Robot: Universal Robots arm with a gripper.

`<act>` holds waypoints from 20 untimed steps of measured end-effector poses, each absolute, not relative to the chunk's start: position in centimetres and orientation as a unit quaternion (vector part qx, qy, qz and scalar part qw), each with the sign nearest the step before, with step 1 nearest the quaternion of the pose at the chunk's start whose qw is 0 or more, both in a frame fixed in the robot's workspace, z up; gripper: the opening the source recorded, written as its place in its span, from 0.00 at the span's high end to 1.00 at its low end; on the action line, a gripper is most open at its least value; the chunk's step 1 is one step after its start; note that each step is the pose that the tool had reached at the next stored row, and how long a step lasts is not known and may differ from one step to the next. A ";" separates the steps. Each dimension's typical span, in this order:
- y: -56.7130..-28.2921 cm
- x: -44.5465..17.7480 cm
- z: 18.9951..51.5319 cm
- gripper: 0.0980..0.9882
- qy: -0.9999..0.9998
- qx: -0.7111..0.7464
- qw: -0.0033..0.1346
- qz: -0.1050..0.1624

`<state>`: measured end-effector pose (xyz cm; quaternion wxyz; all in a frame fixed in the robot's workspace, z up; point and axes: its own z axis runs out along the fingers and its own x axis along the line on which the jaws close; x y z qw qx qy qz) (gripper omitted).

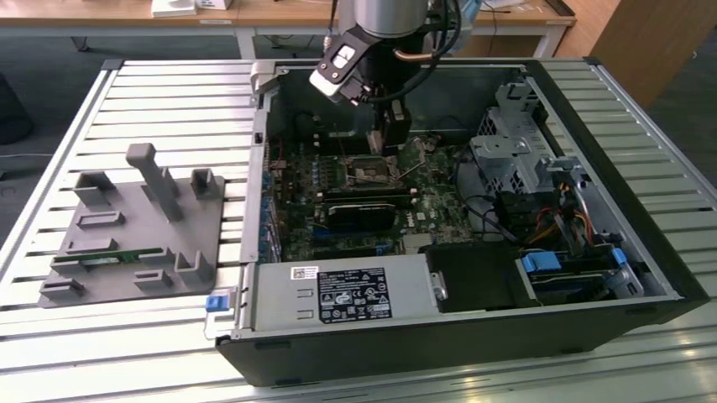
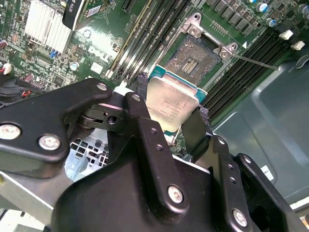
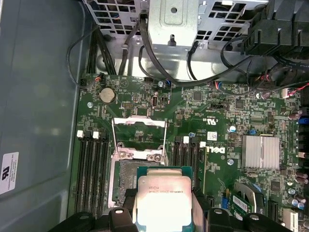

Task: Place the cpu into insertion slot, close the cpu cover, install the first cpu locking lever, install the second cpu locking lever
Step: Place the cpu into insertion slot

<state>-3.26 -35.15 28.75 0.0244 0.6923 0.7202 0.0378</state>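
My gripper (image 2: 171, 104) is shut on the cpu (image 2: 170, 102), a flat square chip with a dull silver top and green rim, held by two opposite edges between black fingers (image 2: 140, 96). In the first wrist view the cpu (image 3: 161, 198) hangs above the near edge of the insertion slot (image 3: 124, 181), partly covering it. The insertion slot (image 2: 192, 59) lies open with its dark centre bare. The cpu cover (image 3: 140, 121) stands raised at the slot's far side. A thin locking lever (image 2: 253, 62) sticks out beside the slot. In the exterior view the gripper (image 1: 392, 138) is inside the computer case, just above the slot (image 1: 370, 172).
Memory slots (image 3: 89, 169) flank the socket. A finned heatsink (image 3: 260, 151) sits on the board, and black cables (image 3: 193, 79) run from the metal drive cage (image 3: 174, 21). The case walls (image 1: 260, 126) enclose the board. A grey fixture (image 1: 134, 227) lies on the slatted table.
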 end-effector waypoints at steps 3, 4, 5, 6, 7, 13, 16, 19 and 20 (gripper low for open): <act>-35.2 -3.3 28.6 0.51 0.720 0.692 0.024 0.038; -35.2 -3.3 28.5 0.51 0.720 0.692 0.024 0.038; -35.2 -3.3 28.5 0.51 0.720 0.692 0.024 0.038; -35.2 -3.3 28.4 0.51 0.720 0.692 0.024 0.038; -35.2 -3.3 28.4 0.51 0.720 0.692 0.024 0.038; -35.2 -3.3 28.1 0.51 0.720 0.692 0.024 0.038; -35.2 -3.3 27.9 0.51 0.720 0.692 0.024 0.038; -35.2 -3.3 27.7 0.51 0.720 0.692 0.024 0.038; -35.2 -3.3 27.6 0.51 0.720 0.692 0.024 0.038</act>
